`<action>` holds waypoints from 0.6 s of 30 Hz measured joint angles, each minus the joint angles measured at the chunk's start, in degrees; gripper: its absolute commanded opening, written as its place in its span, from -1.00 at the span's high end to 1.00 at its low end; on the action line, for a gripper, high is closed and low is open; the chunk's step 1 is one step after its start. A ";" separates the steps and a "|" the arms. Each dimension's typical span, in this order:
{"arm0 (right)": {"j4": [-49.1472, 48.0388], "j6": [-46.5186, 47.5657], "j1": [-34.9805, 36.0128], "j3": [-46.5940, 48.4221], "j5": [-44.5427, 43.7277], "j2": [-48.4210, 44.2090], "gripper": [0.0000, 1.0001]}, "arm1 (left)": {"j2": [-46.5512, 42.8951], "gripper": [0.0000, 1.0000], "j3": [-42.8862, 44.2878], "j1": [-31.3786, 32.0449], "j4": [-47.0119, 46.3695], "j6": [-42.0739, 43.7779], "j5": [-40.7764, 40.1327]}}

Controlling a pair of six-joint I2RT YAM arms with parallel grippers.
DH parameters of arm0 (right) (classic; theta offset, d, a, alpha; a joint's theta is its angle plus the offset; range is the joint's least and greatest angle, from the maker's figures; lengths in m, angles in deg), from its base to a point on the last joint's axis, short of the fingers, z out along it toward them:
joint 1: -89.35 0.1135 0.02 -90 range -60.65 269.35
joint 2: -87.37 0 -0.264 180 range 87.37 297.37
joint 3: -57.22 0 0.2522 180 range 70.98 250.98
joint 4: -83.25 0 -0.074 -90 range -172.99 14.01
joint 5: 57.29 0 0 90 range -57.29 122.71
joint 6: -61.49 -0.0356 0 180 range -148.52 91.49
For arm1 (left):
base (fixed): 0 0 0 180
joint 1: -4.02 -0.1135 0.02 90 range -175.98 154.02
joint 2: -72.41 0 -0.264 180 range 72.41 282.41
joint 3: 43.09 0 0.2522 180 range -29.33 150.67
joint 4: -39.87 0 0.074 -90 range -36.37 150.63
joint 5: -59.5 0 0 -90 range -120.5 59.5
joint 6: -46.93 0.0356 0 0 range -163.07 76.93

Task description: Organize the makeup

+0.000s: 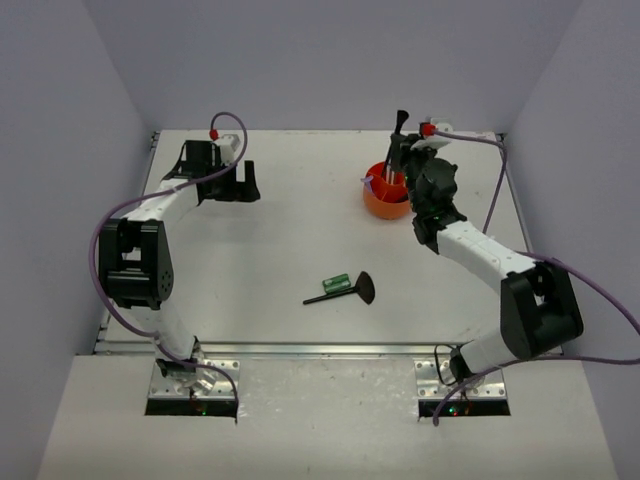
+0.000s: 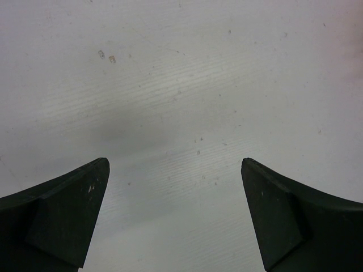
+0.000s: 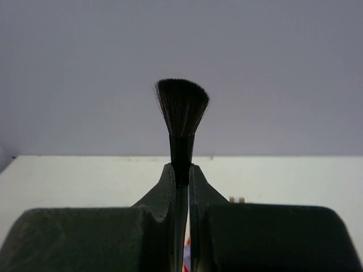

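Nearest the arm bases, a black fan brush (image 1: 352, 291) lay flat on the table (image 1: 250, 250). A small green tube (image 1: 335, 283) lay just beside its handle, touching or nearly so. Both looked loose and not yet sorted, so I took the job to be only partly done.

Further back stood the orange cup (image 1: 383, 203). Directly above it, the right gripper (image 3: 181, 173) had its jaws pinched tight on a black brush (image 3: 181, 107), just under the bristles. The tuft pointed up and the handle down. I'd guess it was held that way so the handle could go first into a compartment and the bristles stay uncrushed.

Off at the far left, the left gripper (image 2: 174, 164) hung spread wide over bare table, holding nothing. It was probably parked clear of the other arm's work.
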 measured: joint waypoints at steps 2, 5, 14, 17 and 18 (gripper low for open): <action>-0.22 -2.62 -1.28 -3.10 -1.92 1.84 1.00 | -0.01 -1.00 -0.25 0.00 -0.08 0.00 0.10; -0.41 -6.14 -3.77 -6.29 -3.91 3.33 1.00 | -0.04 -1.00 -0.67 0.00 -0.10 0.00 0.47; -5.15 -9.31 -5.86 -7.98 -8.38 4.35 1.00 | -0.04 -1.00 -1.10 -0.91 -0.19 0.00 1.28; -5.87 -9.85 -5.85 -8.15 -9.55 6.18 1.00 | -0.04 -1.00 -1.20 -0.96 -0.19 0.00 1.33; -5.91 -9.99 -5.85 -8.15 -9.77 6.91 1.00 | -0.04 -1.00 -1.20 -0.99 -0.19 0.00 1.31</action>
